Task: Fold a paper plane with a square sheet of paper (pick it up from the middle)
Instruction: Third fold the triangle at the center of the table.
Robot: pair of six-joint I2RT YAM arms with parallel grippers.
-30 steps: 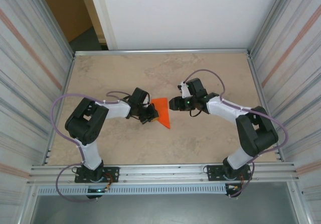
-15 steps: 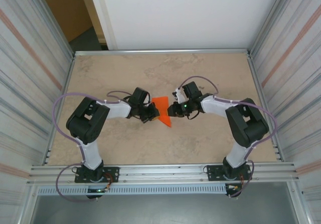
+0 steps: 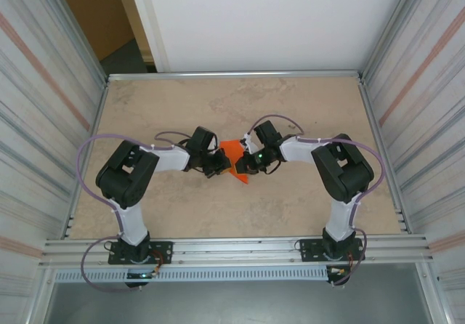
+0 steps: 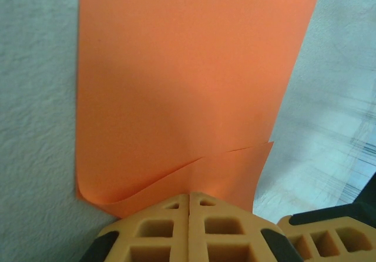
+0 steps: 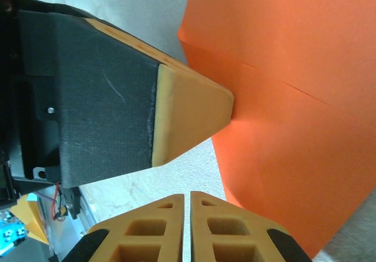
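The orange sheet of paper (image 3: 234,152) lies folded at mid-table, its point toward the near edge. In the left wrist view the paper (image 4: 188,86) shows two layers with a slanting fold edge. My left gripper (image 4: 189,198) is shut, its tips pinching the paper's left edge. From the right wrist, a left fingertip (image 5: 194,115) presses against the paper (image 5: 294,97). My right gripper (image 5: 188,196) has its jaws together with nothing between them, just beside the paper's edge. Seen from above, the left gripper (image 3: 219,165) and right gripper (image 3: 243,164) face each other across the sheet.
The table (image 3: 290,208) is beige marble-patterned, with metal rails (image 3: 232,248) along the near edge. Ribbed side walls (image 3: 43,120) close it in left and right. A fingertip (image 4: 329,232) of the right gripper shows at the lower right of the left wrist view.
The right arm has swung left up to the paper and its jaws have closed. The left gripper and the paper have stayed put.
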